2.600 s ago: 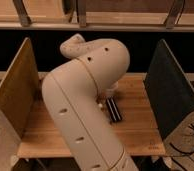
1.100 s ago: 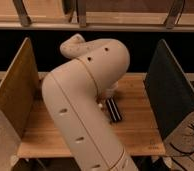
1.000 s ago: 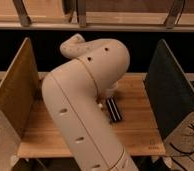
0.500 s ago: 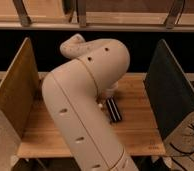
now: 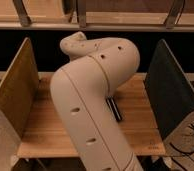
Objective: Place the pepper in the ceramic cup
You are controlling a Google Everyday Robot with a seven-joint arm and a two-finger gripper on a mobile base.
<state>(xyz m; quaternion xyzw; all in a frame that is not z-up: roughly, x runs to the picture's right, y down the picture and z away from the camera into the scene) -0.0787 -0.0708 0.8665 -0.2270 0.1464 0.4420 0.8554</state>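
My cream-coloured arm point(image 5: 92, 100) fills the middle of the camera view and bends over the wooden table point(image 5: 135, 127). The gripper is out of sight, hidden behind the arm's upper links point(image 5: 79, 44). The pepper and the ceramic cup do not show; the arm covers the part of the table where they could be.
A flat black bar point(image 5: 115, 110) lies on the table just right of the arm. A tan wooden panel point(image 5: 15, 90) stands at the table's left side and a dark panel point(image 5: 170, 95) at its right. A shelf rail point(image 5: 95, 25) runs along the back.
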